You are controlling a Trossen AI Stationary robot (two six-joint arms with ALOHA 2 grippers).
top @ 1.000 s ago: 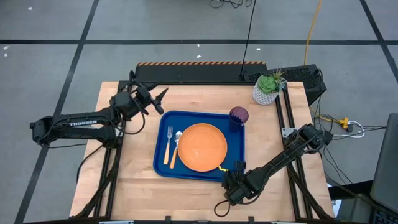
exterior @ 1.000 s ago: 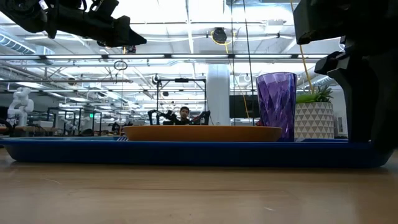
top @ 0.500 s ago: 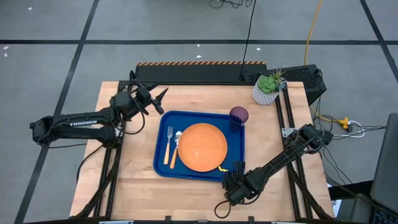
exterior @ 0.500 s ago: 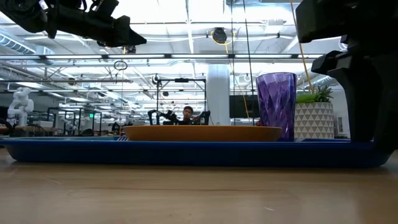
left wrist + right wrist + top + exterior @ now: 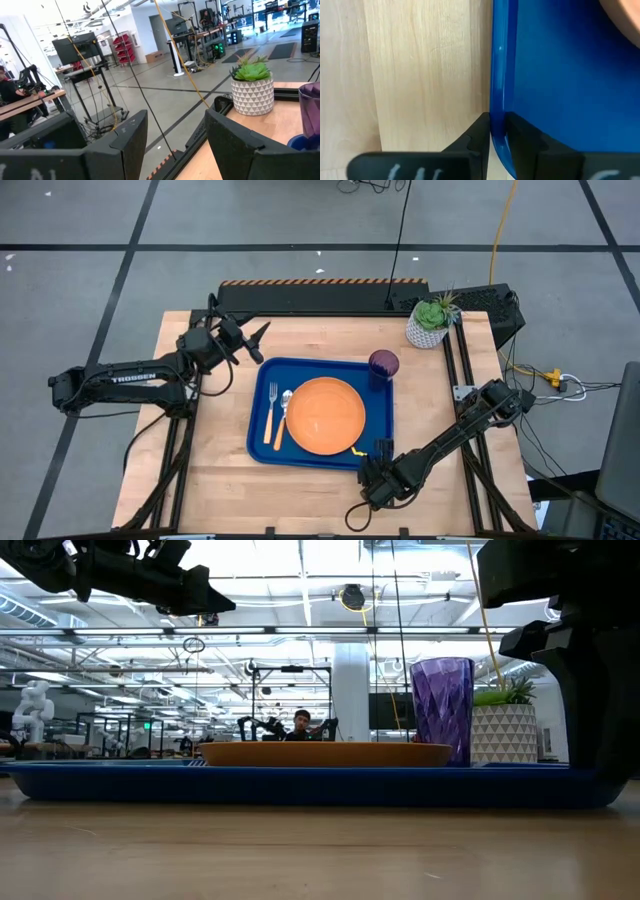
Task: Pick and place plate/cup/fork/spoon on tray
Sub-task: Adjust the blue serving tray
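Note:
The blue tray [image 5: 262, 448] lies flat on the wooden table. On it rest the orange plate [image 5: 326, 416], the fork [image 5: 270, 412] and the spoon [image 5: 284, 418] side by side left of the plate, and the purple cup [image 5: 384, 364] upright in the far right corner. My right gripper [image 5: 369, 457] is shut on the tray's near rim by the near right corner. My left gripper [image 5: 256, 338] is open and empty, raised above the table just beyond the tray's far left corner. My right gripper pinches the tray's raised near rim [image 5: 498, 107], close to the near right corner. One finger [image 5: 479, 134] is outside the rim over the wood, the other [image 5: 522, 136] inside the tray. The fingers slant down from the near right. The tray lies flat on the table.
A white pot with a green succulent [image 5: 430, 322] stands at the table's far right corner, beyond the cup; it also shows in the left wrist view [image 5: 252, 90]. Bare wood lies left of the tray and along the near edge. A person sits far off in the room [image 5: 300, 723].
In the low view my right gripper has closed on the tray's rim while the arm stayed in place. The tray and the things on it stay about where they were.

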